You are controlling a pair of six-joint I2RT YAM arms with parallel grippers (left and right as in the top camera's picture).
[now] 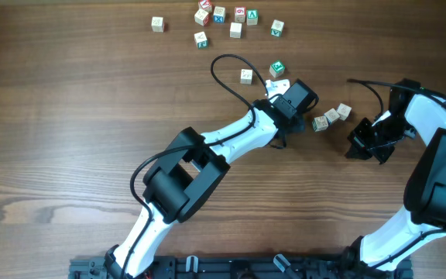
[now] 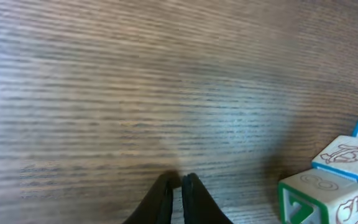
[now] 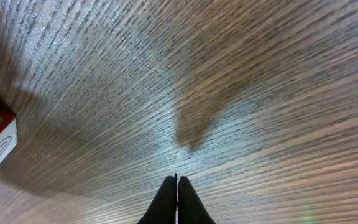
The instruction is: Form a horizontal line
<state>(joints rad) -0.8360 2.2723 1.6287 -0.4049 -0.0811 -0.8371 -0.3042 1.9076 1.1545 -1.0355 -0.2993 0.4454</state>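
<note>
Three touching cubes made the horizontal line [image 1: 331, 117], slanted on the table [image 1: 68, 116]. Left claw [image 2: 180, 180], pinched together and empty, sat just beside one end; right claw [image 3: 176, 180], likewise closed, near the other.

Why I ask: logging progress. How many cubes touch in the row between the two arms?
3. They touch in a slanted row: lower-left cube, middle cube, upper-right cube. The left arm beside it might hide another.

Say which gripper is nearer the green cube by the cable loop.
Left. In the overhead view the left gripper is just below-right of the green cube; the right gripper is beyond the three-cube row.
</note>
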